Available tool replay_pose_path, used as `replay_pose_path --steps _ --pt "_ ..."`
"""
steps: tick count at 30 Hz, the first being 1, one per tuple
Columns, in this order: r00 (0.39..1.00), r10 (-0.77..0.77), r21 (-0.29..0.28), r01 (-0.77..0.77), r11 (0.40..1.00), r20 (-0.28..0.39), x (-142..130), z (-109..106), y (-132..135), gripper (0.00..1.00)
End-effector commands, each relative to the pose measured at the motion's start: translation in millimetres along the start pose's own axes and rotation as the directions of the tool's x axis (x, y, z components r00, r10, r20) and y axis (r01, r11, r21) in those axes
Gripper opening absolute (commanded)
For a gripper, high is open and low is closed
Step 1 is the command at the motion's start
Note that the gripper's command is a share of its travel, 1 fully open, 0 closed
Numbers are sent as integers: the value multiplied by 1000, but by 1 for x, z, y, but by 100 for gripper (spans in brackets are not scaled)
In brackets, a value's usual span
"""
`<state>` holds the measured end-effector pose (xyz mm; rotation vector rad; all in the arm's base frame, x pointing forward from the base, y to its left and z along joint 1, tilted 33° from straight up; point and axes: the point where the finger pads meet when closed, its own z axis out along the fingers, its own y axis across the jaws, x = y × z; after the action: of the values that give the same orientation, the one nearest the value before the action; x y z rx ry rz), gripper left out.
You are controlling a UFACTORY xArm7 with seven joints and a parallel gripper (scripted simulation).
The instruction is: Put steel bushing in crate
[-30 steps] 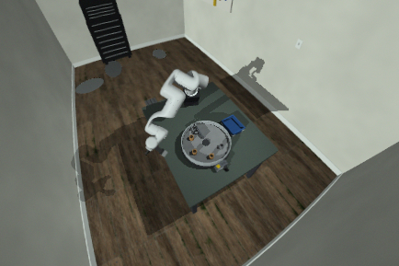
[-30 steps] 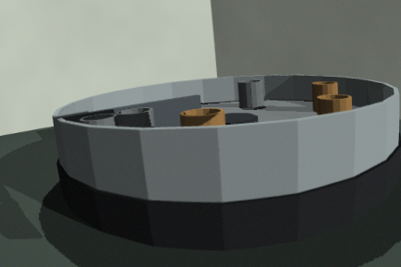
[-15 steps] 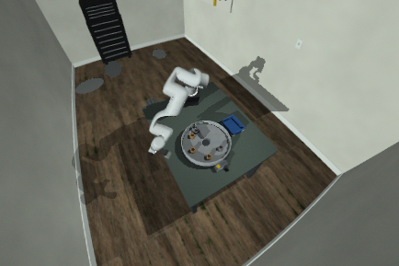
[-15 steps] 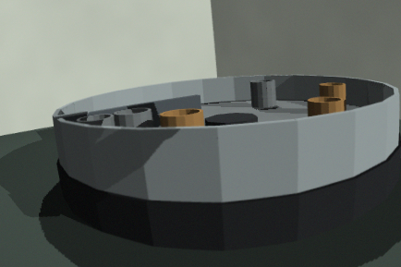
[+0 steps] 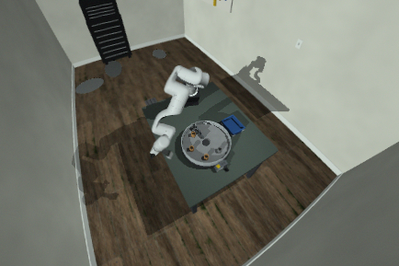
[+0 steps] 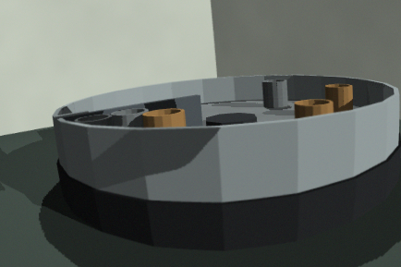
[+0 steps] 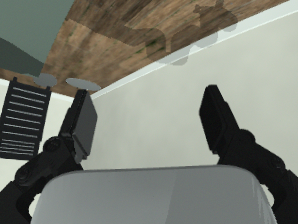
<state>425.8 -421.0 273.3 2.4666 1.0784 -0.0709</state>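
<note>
From above, I see the table at centre, the turntable upon it, the crate just to its upper right, and bushings inside the turntable.

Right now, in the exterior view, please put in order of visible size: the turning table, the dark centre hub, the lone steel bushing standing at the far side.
1. Turning table, by far the largest.
2. Dark centre hub and lone steel bushing: unsure, since the near rim may hide part of the hub.
</note>
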Motion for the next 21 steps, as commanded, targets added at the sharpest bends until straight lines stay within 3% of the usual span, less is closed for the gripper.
replay_pose_path --steps 1,3,4,10,21 --pt "1000 2 -6 -2 1000 1 -1 -2 2 100" --pt "1000 2 -6 -2 1000 1 -1 -2 2 100" --pt "996 -75 -118 79 990 41 18 -29 18 100" --pt "986 -144 -215 158 964 78 38 -55 30 100" --pt "985 -151 -224 166 960 82 40 -58 31 100"
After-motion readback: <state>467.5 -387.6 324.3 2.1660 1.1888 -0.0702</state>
